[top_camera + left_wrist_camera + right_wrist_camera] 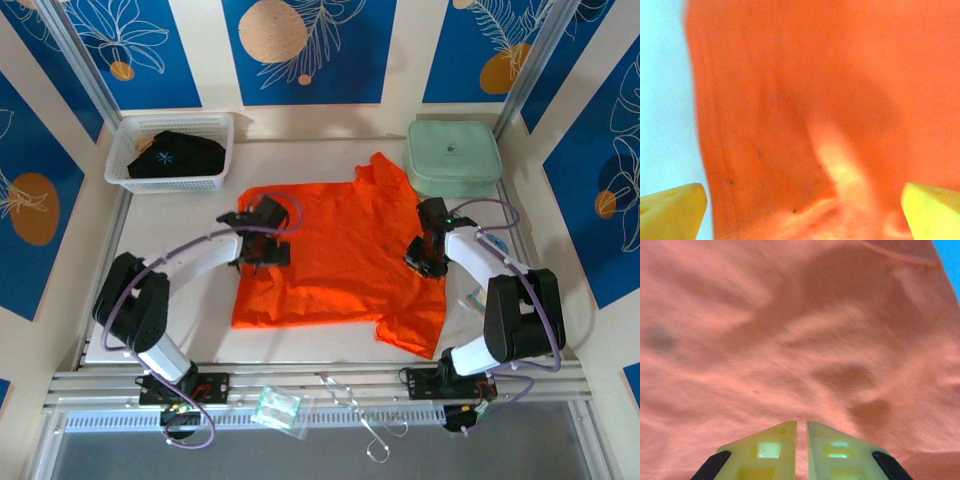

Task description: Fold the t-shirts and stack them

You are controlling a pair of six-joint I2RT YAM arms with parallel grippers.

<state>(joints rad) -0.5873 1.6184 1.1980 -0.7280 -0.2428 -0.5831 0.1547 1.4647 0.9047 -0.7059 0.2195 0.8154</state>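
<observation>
A bright orange t-shirt [330, 265] lies spread flat across the middle of the table, one sleeve toward the far right and one toward the near right. A black t-shirt [175, 155] with a small light-blue mark sits bunched in the basket at the far left. My left gripper [266, 250] hovers over the orange shirt's left part, its yellow fingers [675, 210] wide apart above wrinkled orange cloth [790, 75]; the gripper [802, 194] is open and holds nothing. My right gripper [425, 262] sits at the shirt's right edge. Its fingers [770, 447] are almost together just above the cloth [790, 330]; the gripper [801, 426] is slightly open.
The white mesh basket [170, 186] stands at the far left corner. A pale green zipped case [452, 155] rests at the far right. A clear plastic packet [277, 408] and thin wire loops [362, 425] lie on the front rail. Metal frame posts rise at both back corners.
</observation>
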